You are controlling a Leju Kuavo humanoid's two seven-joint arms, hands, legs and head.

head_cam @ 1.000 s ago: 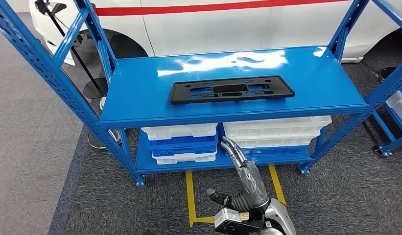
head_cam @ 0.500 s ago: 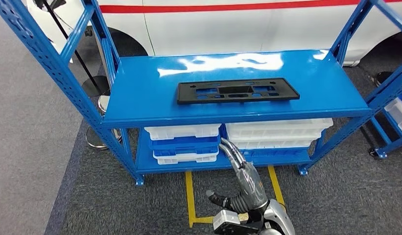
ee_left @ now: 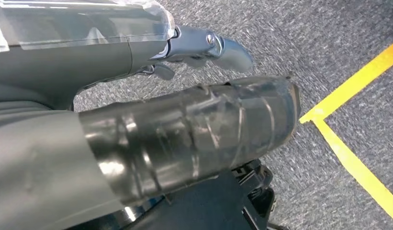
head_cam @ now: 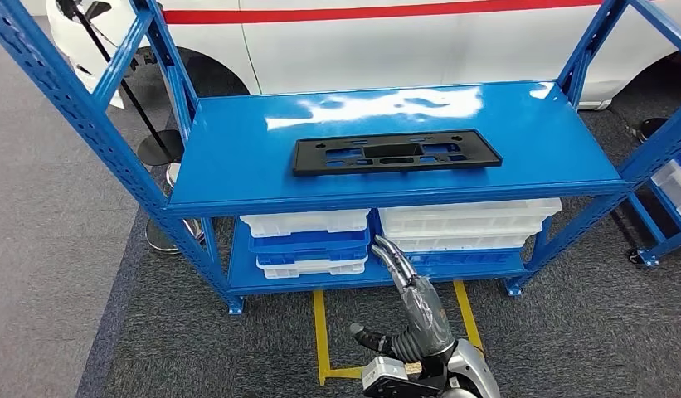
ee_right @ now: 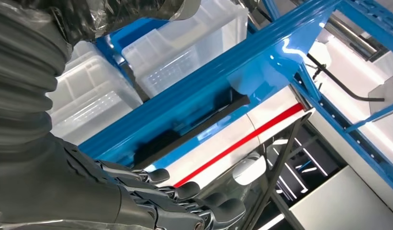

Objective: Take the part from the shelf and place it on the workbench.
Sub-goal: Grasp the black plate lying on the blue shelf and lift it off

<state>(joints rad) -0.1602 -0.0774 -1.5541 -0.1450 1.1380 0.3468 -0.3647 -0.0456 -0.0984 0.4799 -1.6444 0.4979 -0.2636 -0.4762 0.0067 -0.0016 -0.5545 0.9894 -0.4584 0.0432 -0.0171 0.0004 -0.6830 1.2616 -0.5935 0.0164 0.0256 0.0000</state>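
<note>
A flat black rectangular plastic part with cut-out openings (head_cam: 395, 152) lies lengthwise near the middle of the glossy blue metal shelf board (head_cam: 237, 157), well apart from both robot hands; in the right wrist view its dark edge (ee_right: 199, 125) shows along the blue board. The shelf board belongs to a blue steel rack with perforated uprights (head_cam: 80, 116). Under the board, on the rack's lower level, stand stacked white and blue plastic bins (head_cam: 308, 242) on the left and white plastic bins (head_cam: 469, 222) on the right. The robot's right hand (head_cam: 411, 303) is raised in front of the rack's lower level, its fingers (head_cam: 392, 255) extended and close together, thumb spread to the side, holding nothing. The left hand (ee_left: 185, 129) appears in its wrist view as a dark taped thumb above grey carpet (ee_left: 328, 43), and whether it is open or closed cannot be told. Yellow tape lines (head_cam: 322, 332) mark the carpet in front of the rack, and a white car body with a red stripe (head_cam: 386, 33) stands behind it.
</note>
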